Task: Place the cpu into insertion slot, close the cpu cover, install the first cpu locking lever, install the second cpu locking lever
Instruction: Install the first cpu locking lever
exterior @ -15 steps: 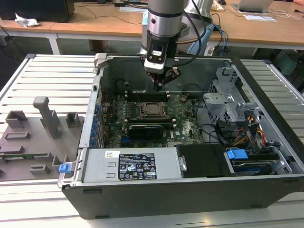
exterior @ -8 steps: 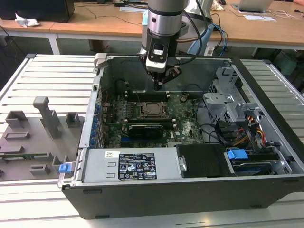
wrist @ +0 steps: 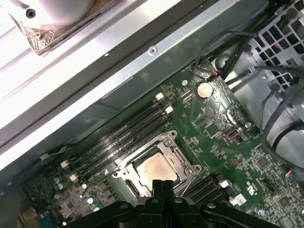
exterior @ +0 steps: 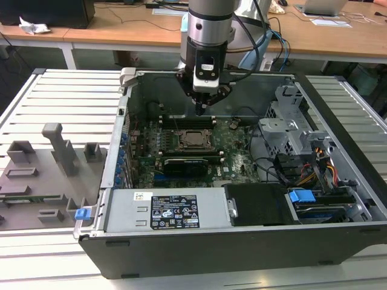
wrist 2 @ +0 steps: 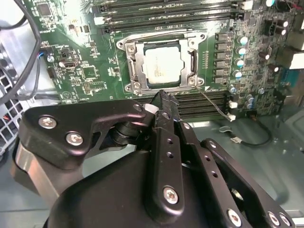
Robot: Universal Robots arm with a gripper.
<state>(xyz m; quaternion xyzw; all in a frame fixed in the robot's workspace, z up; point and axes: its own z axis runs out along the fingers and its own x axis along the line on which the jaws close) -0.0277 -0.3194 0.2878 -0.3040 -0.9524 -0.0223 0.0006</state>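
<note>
Pincer [exterior: 202,107] fingers are clenched tip to tip with nothing between them, as I read it in both wrist views, [wrist 2: 160,98] and [wrist: 163,184]. From the exterior view I see it hanging inside the open case [exterior: 338,241], over the green board [exterior: 239,158] and close to the socket. In the second wrist view its tip lines up with one edge of the socket, though I cannot tell if it touches. The cpu [exterior: 195,139] lies flat in the socket, pale top up, [wrist 2: 163,64] and [wrist: 156,168]. The cover [wrist 2: 134,66] looks folded down around it, framing the chip [wrist: 184,160]. A thin wire lever [wrist 2: 214,105] angles away from one socket corner. The case rests on a slatted counter [exterior: 72,99], with a grey fixture [exterior: 57,160] on the exterior view's left.
</note>
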